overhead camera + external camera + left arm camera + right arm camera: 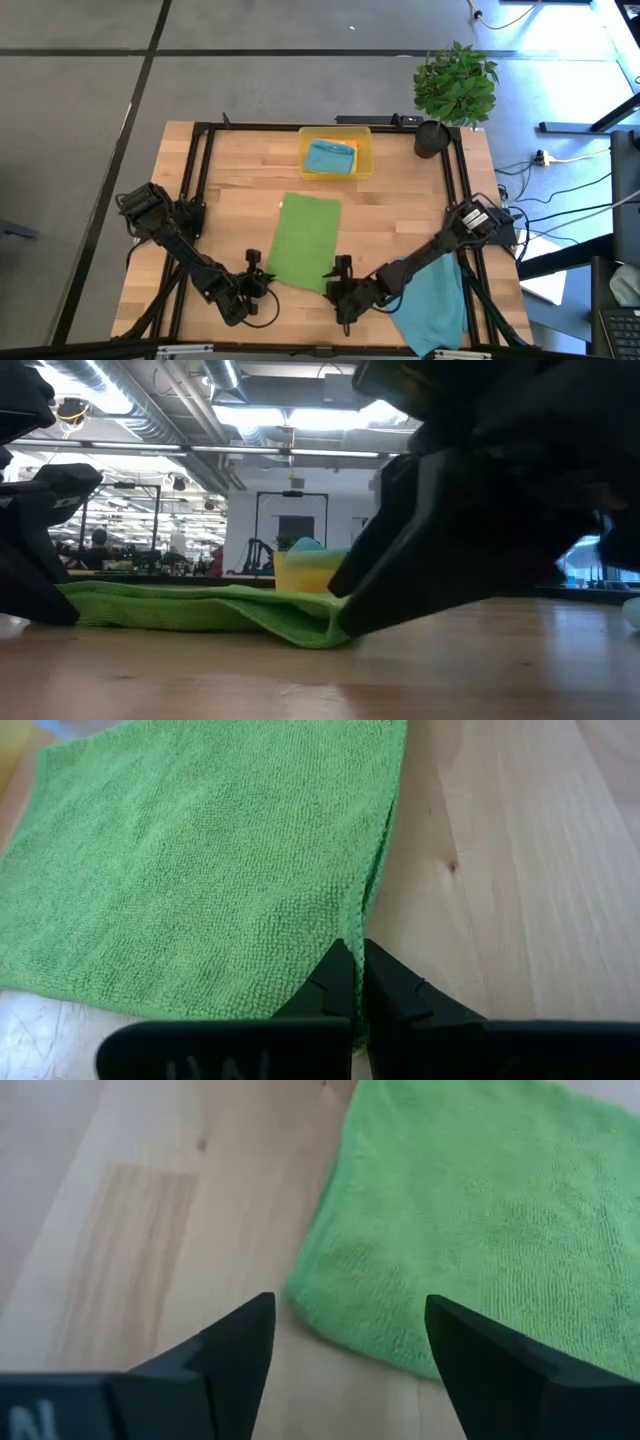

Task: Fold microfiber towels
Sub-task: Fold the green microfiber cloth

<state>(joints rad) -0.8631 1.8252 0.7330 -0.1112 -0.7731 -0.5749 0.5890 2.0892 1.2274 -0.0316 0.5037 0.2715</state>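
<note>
Left gripper (358,982) pinches the soft green microfiber towel (305,242) at its near corner; right gripper (348,1342) gapes wide, empty. Limp cloth, best held by corners.

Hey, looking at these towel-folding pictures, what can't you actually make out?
- Tray contents: the high view shows a teal-blue towel with an orange edge; anything beneath is covered.
- Teal-blue towel at the right edge: partly under the right arm, and hanging off the table.
- Low view: a dark arm up close blocks most of the right side.
- Green towel: how many layers it has is unclear.
- Left gripper: shut at the green towel's edge; whether it pinches it is unclear.
</note>
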